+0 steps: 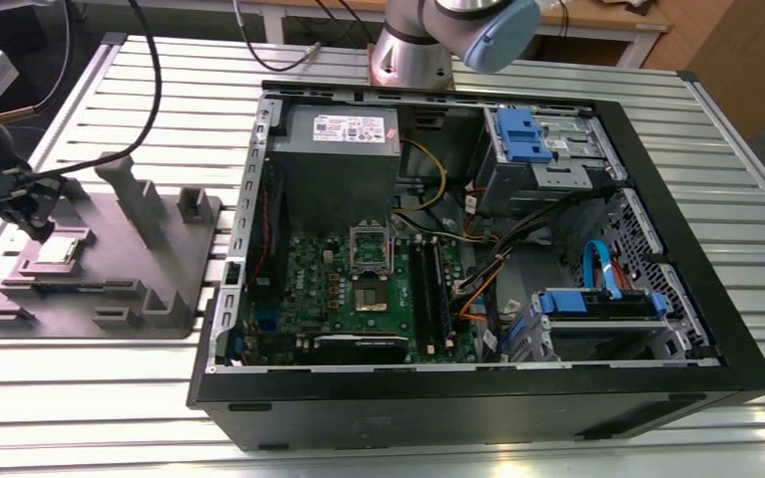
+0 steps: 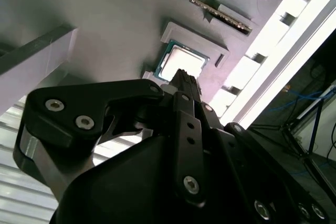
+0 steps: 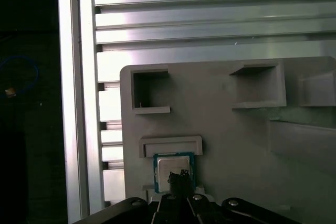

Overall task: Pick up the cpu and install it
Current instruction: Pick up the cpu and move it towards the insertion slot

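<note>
The cpu (image 1: pixel 59 251), a small square chip with a silvery top, lies flat in a recess of the grey plastic fixture (image 1: pixel 170 289) on the exterior view's left. My gripper (image 1: pixel 37 227) hangs just above it. Both wrist views show the cpu (image 2: pixel 182 60) (image 3: pixel 169 165) with a green rim, partly covered by the black fingertips (image 2: pixel 184 78) (image 3: pixel 180 177). The fingers are pressed together, shut, with nothing between them. I cannot tell whether the tips touch the chip's top. The dark socket (image 1: pixel 371 252) sits on the green motherboard (image 1: pixel 356 299) inside the open computer case.
The open black computer case (image 1: pixel 675 299) lies on the slatted metal table (image 1: pixel 104 398), with cables, blue drive brackets and a power supply (image 1: pixel 340 129) inside. Upright posts of the fixture (image 1: pixel 132 194) stand close to my gripper. The arm's base (image 1: pixel 416 50) is behind the case.
</note>
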`<state>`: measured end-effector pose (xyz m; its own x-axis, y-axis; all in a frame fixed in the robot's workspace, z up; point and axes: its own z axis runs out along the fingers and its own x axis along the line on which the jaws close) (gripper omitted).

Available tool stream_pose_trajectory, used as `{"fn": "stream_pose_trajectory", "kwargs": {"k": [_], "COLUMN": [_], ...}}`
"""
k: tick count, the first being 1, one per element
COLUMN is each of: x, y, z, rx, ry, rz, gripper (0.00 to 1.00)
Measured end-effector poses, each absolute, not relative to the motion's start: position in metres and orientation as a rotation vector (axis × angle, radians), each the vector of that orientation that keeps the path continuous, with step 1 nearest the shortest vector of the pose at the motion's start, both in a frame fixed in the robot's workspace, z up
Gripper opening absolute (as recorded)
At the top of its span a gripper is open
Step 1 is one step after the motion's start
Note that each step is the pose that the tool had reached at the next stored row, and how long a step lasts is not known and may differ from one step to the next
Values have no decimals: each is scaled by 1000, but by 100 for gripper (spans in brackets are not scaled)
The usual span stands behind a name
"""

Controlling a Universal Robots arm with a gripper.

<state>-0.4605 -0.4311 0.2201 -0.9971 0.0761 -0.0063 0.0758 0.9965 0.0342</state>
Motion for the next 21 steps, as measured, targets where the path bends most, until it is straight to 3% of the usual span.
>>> {"fn": "stream_pose_trajectory", "kwargs": {"k": [21], "x": [-462], "y": [-431], "z": [204], "rx": [119], "ry": [3131], "rz": [42], "gripper": [10]}}
